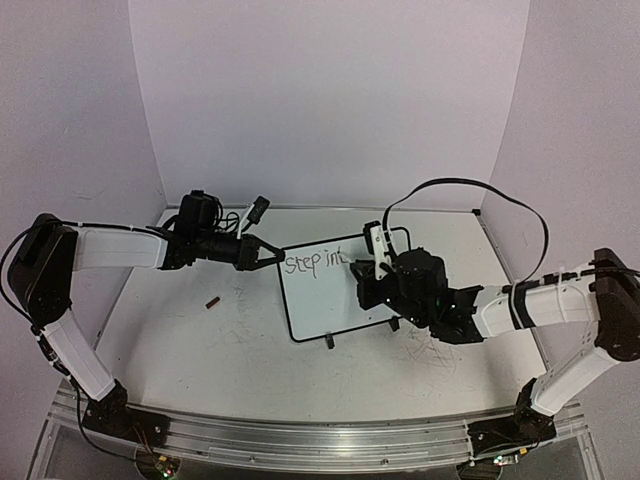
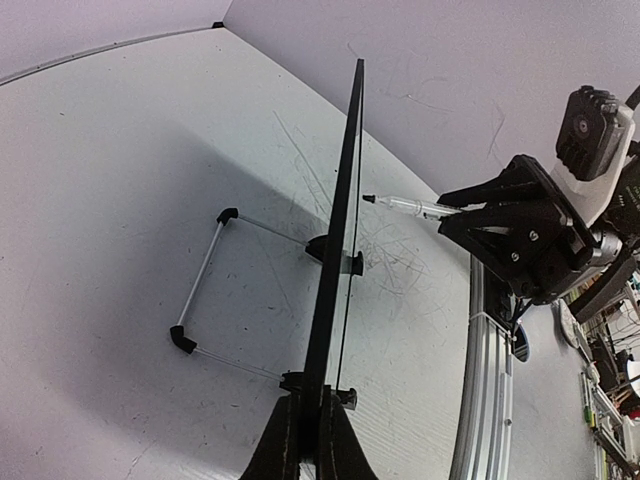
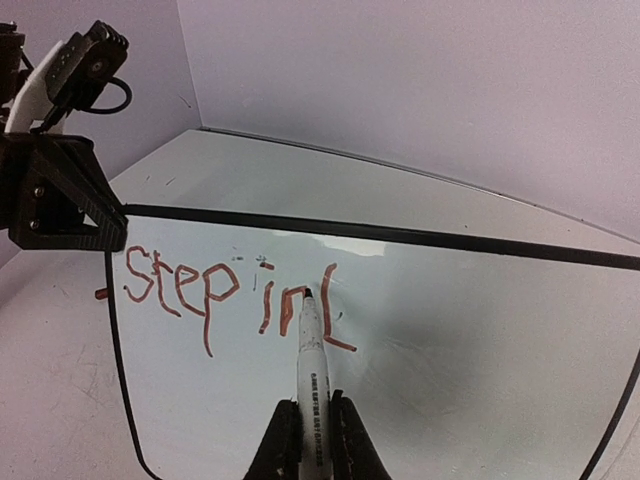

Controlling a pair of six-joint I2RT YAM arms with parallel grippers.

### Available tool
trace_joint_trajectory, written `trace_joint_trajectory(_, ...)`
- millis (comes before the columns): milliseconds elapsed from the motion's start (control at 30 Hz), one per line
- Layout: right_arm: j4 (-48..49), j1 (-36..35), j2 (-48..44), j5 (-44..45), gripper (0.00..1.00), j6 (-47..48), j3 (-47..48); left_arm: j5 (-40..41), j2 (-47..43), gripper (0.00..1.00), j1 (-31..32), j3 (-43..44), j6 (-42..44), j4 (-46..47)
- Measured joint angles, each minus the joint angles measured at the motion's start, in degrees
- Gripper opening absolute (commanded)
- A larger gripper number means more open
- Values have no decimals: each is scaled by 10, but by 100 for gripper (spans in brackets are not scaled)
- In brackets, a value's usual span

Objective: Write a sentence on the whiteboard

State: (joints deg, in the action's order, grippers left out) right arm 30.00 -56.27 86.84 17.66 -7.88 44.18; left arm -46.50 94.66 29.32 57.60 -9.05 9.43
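Note:
The whiteboard (image 1: 335, 295) stands tilted on its feet mid-table, black-framed. My left gripper (image 1: 270, 254) is shut on its left edge; the left wrist view shows the whiteboard (image 2: 340, 240) edge-on, running up from between the clamped left gripper (image 2: 312, 410). The sentence (image 1: 312, 262) reads "step in" plus one more stroke. In the right wrist view the sentence (image 3: 225, 290) looks reddish. My right gripper (image 3: 312, 408) is shut on a white marker (image 3: 312, 355), whose tip is just off the whiteboard (image 3: 460, 380) by the "n". From the left wrist, the marker (image 2: 405, 206) points at the board's face.
A small dark red cap (image 1: 212, 301) lies on the table left of the board. A wire stand (image 2: 205, 270) props the board from behind. An aluminium rail (image 1: 300, 435) runs along the near edge. White walls (image 1: 330, 100) close in the back and sides.

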Motion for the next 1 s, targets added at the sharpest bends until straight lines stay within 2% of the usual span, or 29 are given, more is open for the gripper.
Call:
trace_joint_trajectory(700,-3,0,22,35,0,-6,10,1,0,0,0,0,0,0)
trace_joint_trajectory(1000,-12,2,-9,59,0,-12,-4,0,0,0,0,0,1,0)
